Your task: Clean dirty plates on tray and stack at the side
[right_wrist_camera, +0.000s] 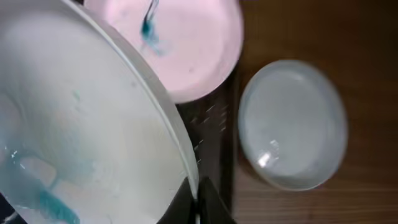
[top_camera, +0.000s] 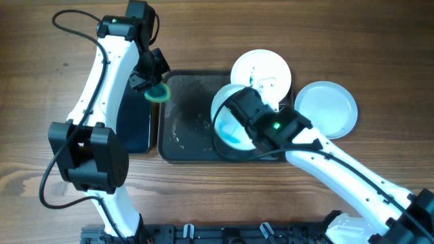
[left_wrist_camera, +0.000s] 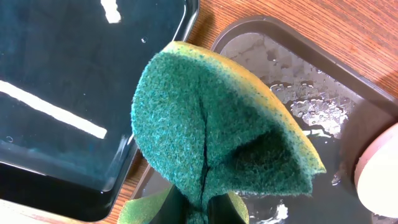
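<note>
The left tool (top_camera: 154,85) is clenched on a folded green sponge (top_camera: 158,93), held over the far left corner of the wet tray (top_camera: 186,129), just beside the black tray (top_camera: 135,122). The right tool (top_camera: 234,105) grips the rim of the first plate (top_camera: 227,129), tilted above the tray's right half, with blue-green smears inside. A second plate (top_camera: 261,68), also smeared, overlaps the tray's far rim. A third plate (top_camera: 327,108), clean-looking, sits on the counter (top_camera: 380,54) just right of the tray.
</note>
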Available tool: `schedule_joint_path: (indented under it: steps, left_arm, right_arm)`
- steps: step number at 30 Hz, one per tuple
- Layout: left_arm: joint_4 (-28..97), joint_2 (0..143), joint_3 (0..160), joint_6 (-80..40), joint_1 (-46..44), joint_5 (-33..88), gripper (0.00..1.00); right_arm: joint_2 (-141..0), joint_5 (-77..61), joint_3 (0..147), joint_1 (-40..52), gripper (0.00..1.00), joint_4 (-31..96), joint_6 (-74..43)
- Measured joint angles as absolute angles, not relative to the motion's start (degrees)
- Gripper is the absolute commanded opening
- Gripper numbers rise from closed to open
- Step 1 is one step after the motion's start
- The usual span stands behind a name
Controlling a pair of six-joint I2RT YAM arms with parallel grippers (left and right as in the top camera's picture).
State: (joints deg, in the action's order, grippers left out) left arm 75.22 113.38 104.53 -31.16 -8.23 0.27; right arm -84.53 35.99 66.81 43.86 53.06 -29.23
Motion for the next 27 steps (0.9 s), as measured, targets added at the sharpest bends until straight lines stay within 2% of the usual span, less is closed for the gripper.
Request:
schedule_joint_path:
  steps: [7,12,17,23,27]
  left_arm:
    - [74.65,113.36,104.53,-31.14,-8.23,1.15,0.04]
    - [74.63,113.38,104.53,-31.14,-8.23,1.41,0.04]
    - [74.61,113.36,104.53,-31.14,-8.23,1.56,0.04]
    - [74.59,113.36,104.53,-31.14,-8.23,1.56,0.04]
    - [74.56,113.36,104.53,-31.16,-8.23,1.56,0.04]
  right_arm:
    - [-84.51,56.86,66.85,52.75,0.04,42.68,-20.18]
    - [-84.51,69.17,66.89,58.92,0.04,32.16,-6.39]
    - [-84.51,80.49,66.92,60.62,0.05,20.49,5.13]
    - [-84.51,83.79,66.92,60.66,0.04,17.3,11.75]
    - [-84.49,78.48,66.98,60.66,0.04,22.11,9.15]
